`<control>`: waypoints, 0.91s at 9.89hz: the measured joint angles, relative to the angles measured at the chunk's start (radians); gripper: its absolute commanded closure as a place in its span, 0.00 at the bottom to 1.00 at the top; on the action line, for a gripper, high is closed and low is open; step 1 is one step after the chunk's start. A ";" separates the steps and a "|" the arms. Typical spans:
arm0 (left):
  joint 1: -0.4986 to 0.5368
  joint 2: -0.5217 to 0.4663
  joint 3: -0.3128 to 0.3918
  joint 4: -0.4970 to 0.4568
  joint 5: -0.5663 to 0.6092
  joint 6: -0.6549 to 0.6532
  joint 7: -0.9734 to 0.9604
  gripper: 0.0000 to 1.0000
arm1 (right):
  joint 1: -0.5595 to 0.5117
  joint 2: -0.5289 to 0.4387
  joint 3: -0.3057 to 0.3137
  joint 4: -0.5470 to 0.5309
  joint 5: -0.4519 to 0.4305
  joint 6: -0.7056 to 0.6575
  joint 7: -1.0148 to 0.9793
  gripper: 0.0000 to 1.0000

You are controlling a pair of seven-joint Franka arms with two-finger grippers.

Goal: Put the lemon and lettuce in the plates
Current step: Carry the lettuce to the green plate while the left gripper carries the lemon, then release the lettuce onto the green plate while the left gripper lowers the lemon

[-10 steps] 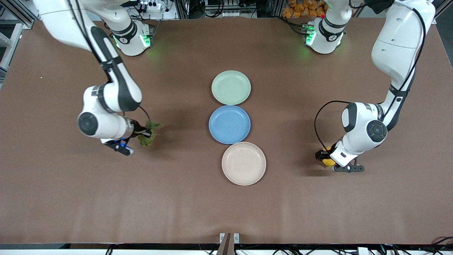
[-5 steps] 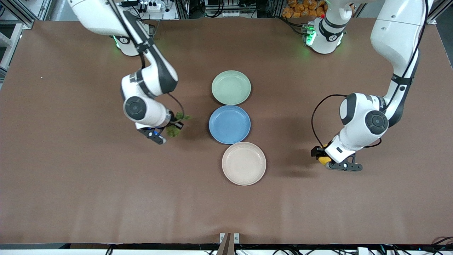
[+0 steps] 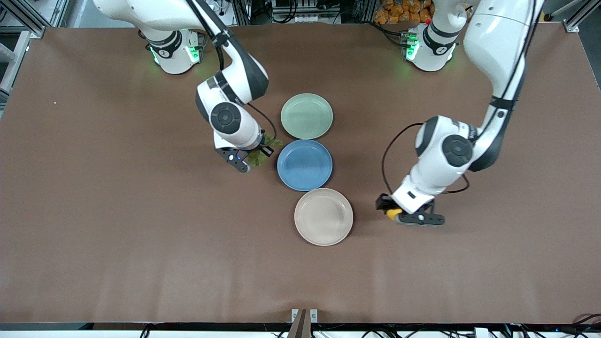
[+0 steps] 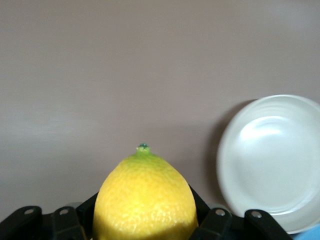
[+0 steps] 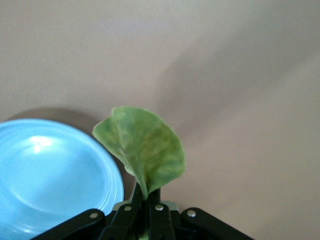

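Note:
My right gripper (image 3: 259,153) is shut on the lettuce (image 3: 256,160), a crinkled green leaf, and holds it up beside the blue plate's rim, toward the right arm's end. In the right wrist view the lettuce (image 5: 142,145) sticks out of the shut gripper (image 5: 148,202). My left gripper (image 3: 389,209) is shut on the yellow lemon (image 3: 393,214), above the table beside the cream plate (image 3: 323,216), toward the left arm's end. The left wrist view shows the lemon (image 4: 145,195) in the jaws and the cream plate (image 4: 272,160) ahead. The mint green plate (image 3: 306,116) lies farthest from the front camera.
A blue plate (image 3: 304,165) lies between the mint and cream plates, the three in a row down the table's middle; it also shows in the right wrist view (image 5: 50,175). All three plates are bare. Brown table (image 3: 141,244) surrounds them.
Both arms have moved in toward the row of plates. The right gripper carried the lettuce up to the blue plate's edge; the left gripper carried the lemon close to the cream plate.

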 measured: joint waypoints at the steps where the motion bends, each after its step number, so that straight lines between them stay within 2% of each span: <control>1: -0.040 0.030 0.000 0.037 -0.005 0.000 -0.057 0.63 | 0.035 -0.001 0.001 0.007 0.001 -0.012 0.058 0.92; 4: -0.117 0.148 0.000 0.194 -0.009 0.001 -0.214 0.63 | 0.139 -0.002 0.004 0.012 0.001 -0.011 0.211 0.91; 7: -0.158 0.252 0.000 0.281 -0.009 0.020 -0.287 0.63 | 0.186 -0.002 0.015 0.014 0.001 -0.011 0.330 0.81; 8: -0.168 0.279 0.000 0.284 -0.009 0.045 -0.303 0.63 | 0.206 -0.002 0.016 0.014 0.001 -0.011 0.362 0.75; 9: -0.179 0.307 0.000 0.285 -0.009 0.084 -0.325 0.63 | 0.226 -0.002 0.016 0.014 0.001 -0.007 0.388 0.45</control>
